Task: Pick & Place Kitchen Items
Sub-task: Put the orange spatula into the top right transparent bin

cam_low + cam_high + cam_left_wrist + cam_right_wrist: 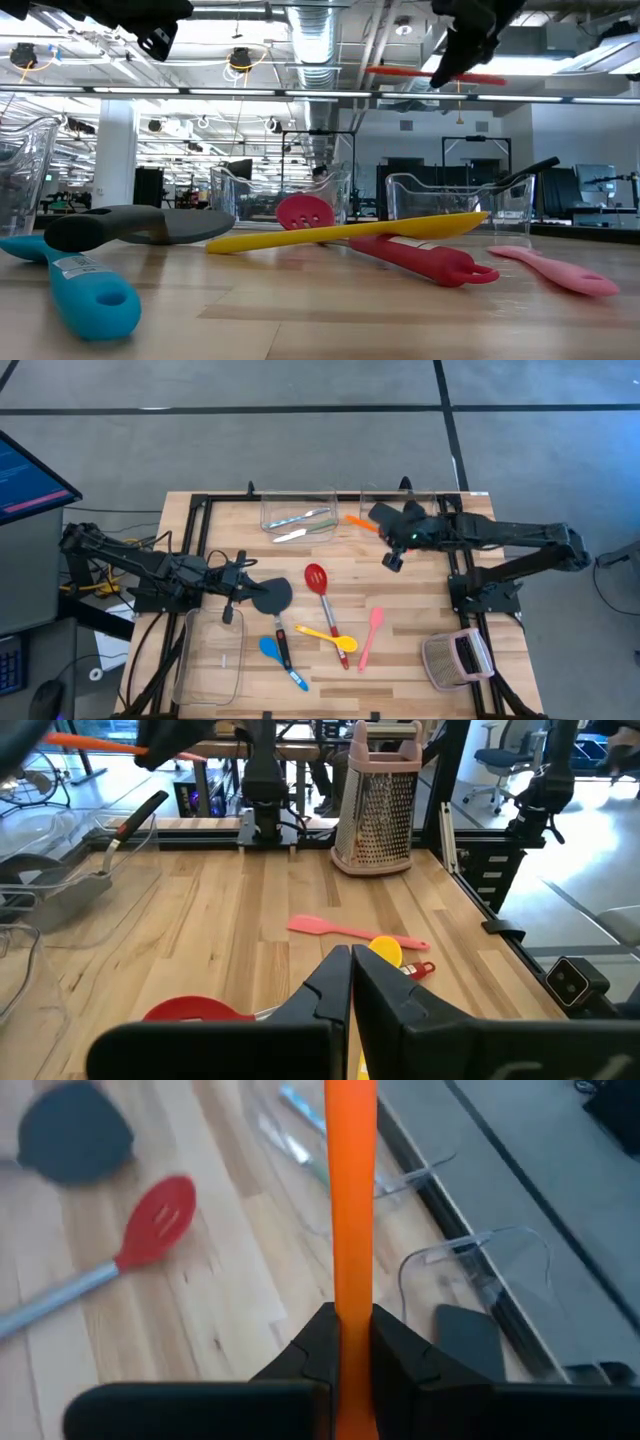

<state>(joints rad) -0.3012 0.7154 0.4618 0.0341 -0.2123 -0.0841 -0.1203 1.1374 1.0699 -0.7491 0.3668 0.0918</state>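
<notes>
My right gripper (380, 520) is shut on an orange spatula (355, 520), high over the far edge between two clear bins; in the low view the spatula (430, 75) hangs level. My left gripper (245, 585) is shut and empty, raised beside the head of a black turner (270, 597) that lies flat on the table. A red slotted spoon (318, 577), a yellow spoon (325, 635), a pink spatula (370, 635) and a blue spatula (275, 652) lie flat on the table's middle. Pale cutlery (298, 518) lies in the far middle bin. My right gripper pinches the orange spatula's handle (350, 1295) between its two fingers (400, 1345). The handle runs on straight ahead past the fingertips, along the fingers. The spatula is lifted clear of the table and about level.
Clear bins stand at the far middle (298, 508), the far right (400, 500) with a dark utensil (470, 1340) inside, and the near left (215, 655). A grey mesh grater with a pink part (458, 657) lies near right. Black frame rails border the table.
</notes>
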